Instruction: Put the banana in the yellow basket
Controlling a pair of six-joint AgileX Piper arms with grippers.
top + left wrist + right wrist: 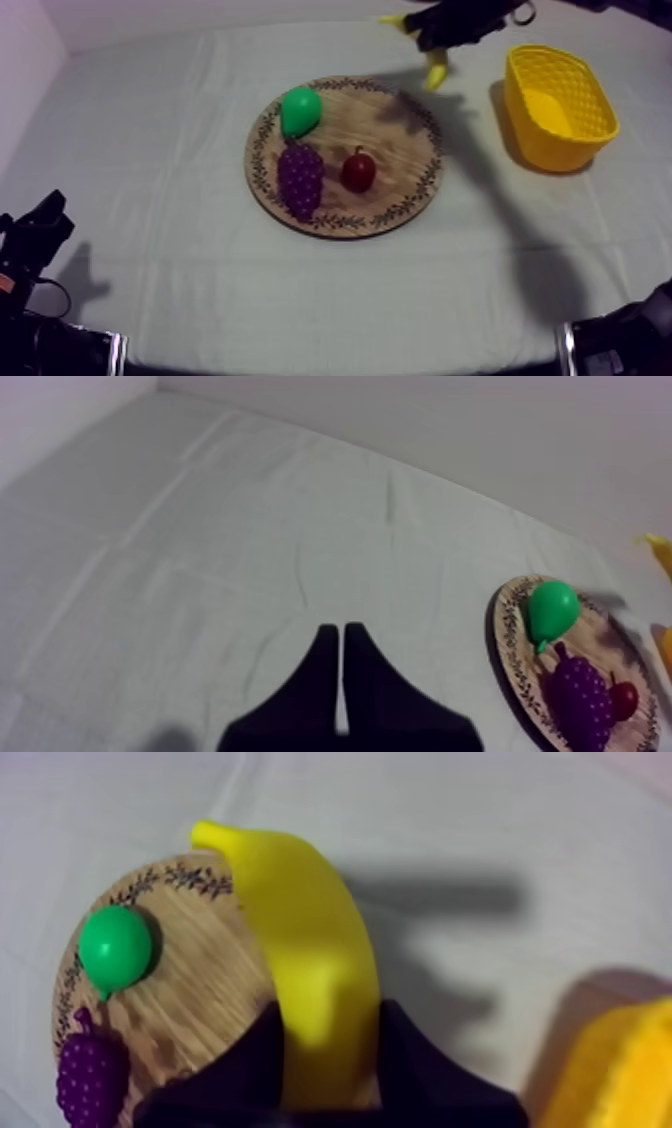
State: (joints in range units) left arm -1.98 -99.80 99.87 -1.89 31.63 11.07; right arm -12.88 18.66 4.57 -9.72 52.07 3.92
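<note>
My right pincer [330, 1027] is clenched on the banana [312, 922], raised over the far desk [150, 150] between the wooden board [400, 150] and the yellow basket [548, 140]. My left pincer [342, 634] is clenched on nothing, near left.

A bunch of grapes [300, 178] lies on the wooden board. A green pear [300, 110] sits just beyond the grapes, and a small red fruit [358, 171] stands just beside them, slightly apart.
</note>
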